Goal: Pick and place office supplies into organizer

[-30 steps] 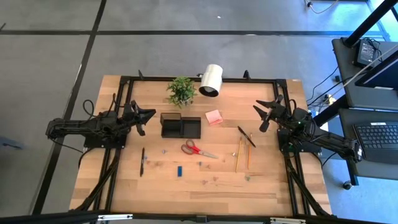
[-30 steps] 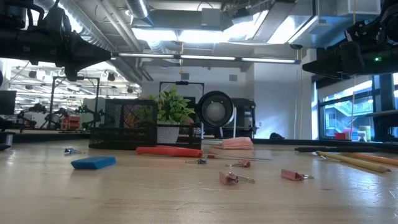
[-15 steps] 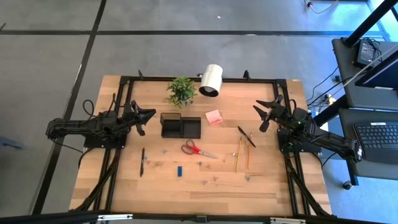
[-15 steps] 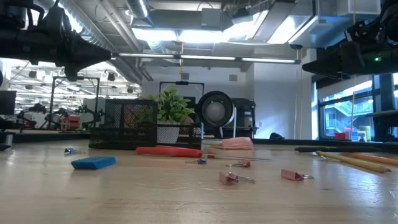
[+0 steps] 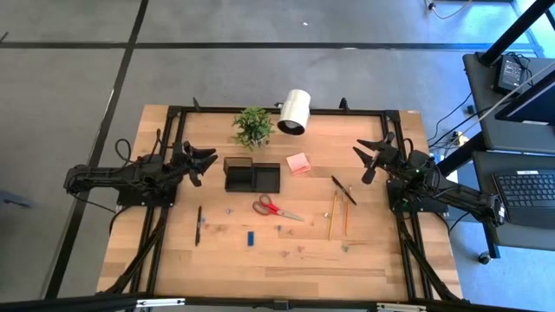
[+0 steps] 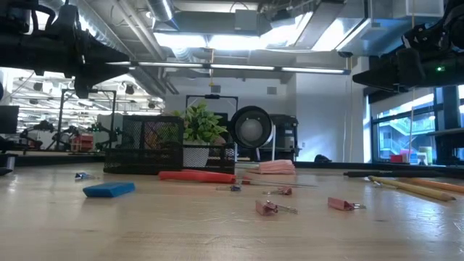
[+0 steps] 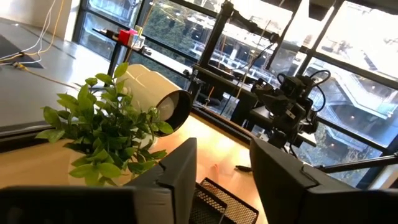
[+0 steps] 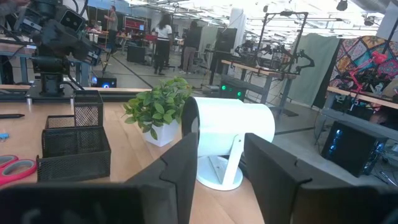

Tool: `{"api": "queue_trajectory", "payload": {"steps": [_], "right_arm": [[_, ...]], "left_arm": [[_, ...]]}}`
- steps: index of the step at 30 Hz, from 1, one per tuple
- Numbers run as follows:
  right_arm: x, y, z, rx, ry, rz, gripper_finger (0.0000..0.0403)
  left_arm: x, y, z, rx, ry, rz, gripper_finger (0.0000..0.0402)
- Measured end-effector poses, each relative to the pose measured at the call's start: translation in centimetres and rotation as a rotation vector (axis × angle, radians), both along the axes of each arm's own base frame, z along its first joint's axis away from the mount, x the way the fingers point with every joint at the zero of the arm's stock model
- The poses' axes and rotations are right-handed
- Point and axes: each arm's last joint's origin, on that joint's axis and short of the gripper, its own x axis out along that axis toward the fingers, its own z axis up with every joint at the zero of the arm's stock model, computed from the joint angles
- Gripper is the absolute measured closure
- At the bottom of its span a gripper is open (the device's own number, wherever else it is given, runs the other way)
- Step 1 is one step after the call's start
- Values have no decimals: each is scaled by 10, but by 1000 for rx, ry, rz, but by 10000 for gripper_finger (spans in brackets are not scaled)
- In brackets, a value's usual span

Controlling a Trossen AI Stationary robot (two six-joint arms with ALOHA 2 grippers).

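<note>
The black mesh organizer (image 5: 251,176) stands on the table left of centre. The supplies lie loose on the wood around it. These are red-handled scissors (image 5: 273,207), a pink pad (image 5: 298,163), a small blue block (image 5: 250,237), a dark pen (image 5: 199,225), another dark pen (image 5: 343,189), two yellow pencils (image 5: 333,215) and small clips (image 6: 270,208). My left gripper (image 5: 203,163) hovers open just left of the organizer, above the table, and holds nothing. My right gripper (image 5: 368,160) hovers open at the right side, beyond the pens and pencils, and is also empty.
A green potted plant (image 5: 252,126) and a white cylindrical lamp (image 5: 295,112) stand at the far edge behind the organizer. A black metal frame (image 5: 173,121) runs around the tabletop. Bare wood lies along the near edge.
My left gripper has opened its fingers while staying in place left of the organizer. Nothing on the table has moved.
</note>
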Motion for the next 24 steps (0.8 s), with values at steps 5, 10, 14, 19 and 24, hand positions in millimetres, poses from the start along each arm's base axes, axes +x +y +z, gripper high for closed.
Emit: {"api": "queue_trajectory", "payload": {"steps": [5, 10, 14, 19, 24], "right_arm": [[0, 0, 0, 0, 0, 0, 266], [0, 0, 0, 0, -1, 0, 266], [0, 0, 0, 0, -1, 0, 266], [0, 0, 0, 0, 0, 0, 266], [0, 0, 0, 0, 0, 0, 266]], "left_arm": [[-7, -4, 24, 135, -232, -118, 239], [-11, -6, 34, 195, -300, -150, 239], [-10, -5, 48, 167, -183, -120, 247], [-6, -5, 86, 152, -10, -143, 249], [11, -6, 118, -3, 269, -223, 249]]}}
